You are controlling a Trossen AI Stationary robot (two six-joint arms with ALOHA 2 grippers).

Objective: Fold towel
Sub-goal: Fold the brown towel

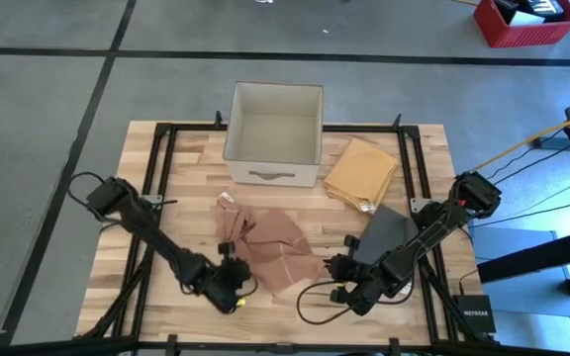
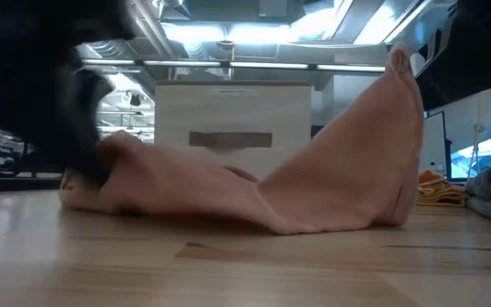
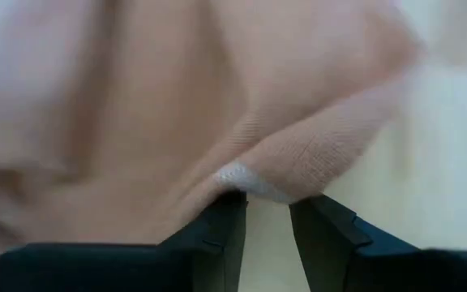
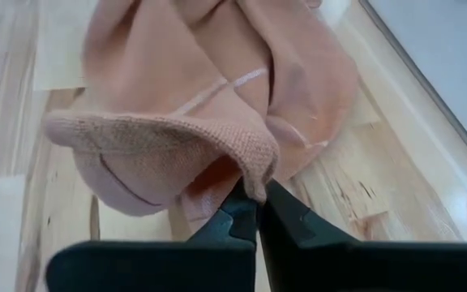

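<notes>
A pinkish-brown towel (image 1: 270,247) lies crumpled on the wooden table in front of the white box. My right gripper (image 4: 259,191) is at the towel's near right end (image 1: 336,267) and is shut on it. That end stands raised in a peak (image 2: 403,64) in the low view. My left gripper (image 3: 267,203) is at the towel's near left corner (image 1: 231,259). Its fingers are open with a narrow gap. The corner, with a whitish patch (image 3: 246,180), sits right at their tips. The towel's middle rests on the table. My left gripper has the towel's near left corner (image 3: 282,174) just ahead of its fingertips; whether the fingers touch it I cannot tell. My right gripper pinches the towel's hemmed edge (image 4: 259,166) between its two fingers, slanting down from the near right. The held end is lifted, and the cloth slopes down from it to the table.
A white fabric box (image 1: 273,133) stands at the table's far middle. A folded yellow cloth (image 1: 361,170) and a grey cloth (image 1: 389,232) lie to the right. Black frame rails (image 1: 161,168) run along the table's sides. A red crate (image 1: 524,22) sits on the floor beyond.
</notes>
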